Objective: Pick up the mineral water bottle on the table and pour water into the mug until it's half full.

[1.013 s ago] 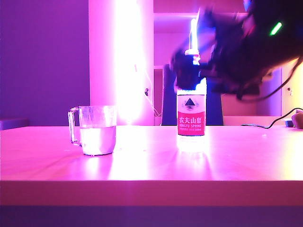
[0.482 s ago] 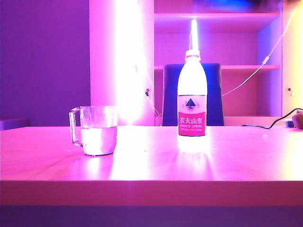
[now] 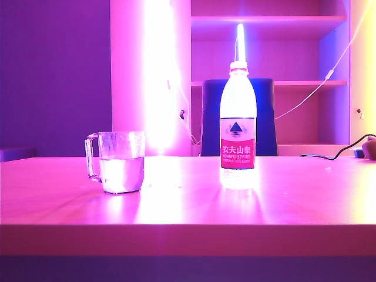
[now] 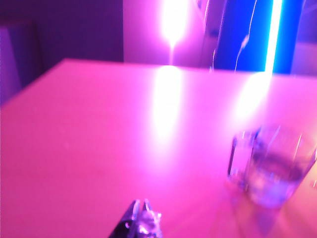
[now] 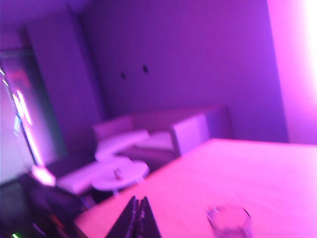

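The mineral water bottle (image 3: 237, 129) stands upright on the table, right of the middle, with its red label facing the exterior camera. The clear glass mug (image 3: 119, 161) sits to its left, handle on the left side, with water (image 3: 121, 174) about half way up. Neither arm shows in the exterior view. In the left wrist view my left gripper (image 4: 140, 204) is shut and empty over bare table, with the mug (image 4: 271, 171) off to one side. My right gripper (image 5: 138, 200) is shut and empty, raised above the table, with the mug (image 5: 229, 221) below it.
The wooden table (image 3: 188, 205) runs across the exterior view. A dark chair (image 3: 264, 117) and shelves (image 3: 270, 53) stand behind it. A black cable (image 3: 335, 154) and a small object (image 3: 369, 148) lie at the far right. A sofa (image 5: 163, 134) and a round side table (image 5: 119, 176) sit beyond the table's edge.
A second ago an arm's gripper hung around the bottle's upper part; it has since lifted away out of the exterior view, leaving the bottle standing free. The mug has not moved.
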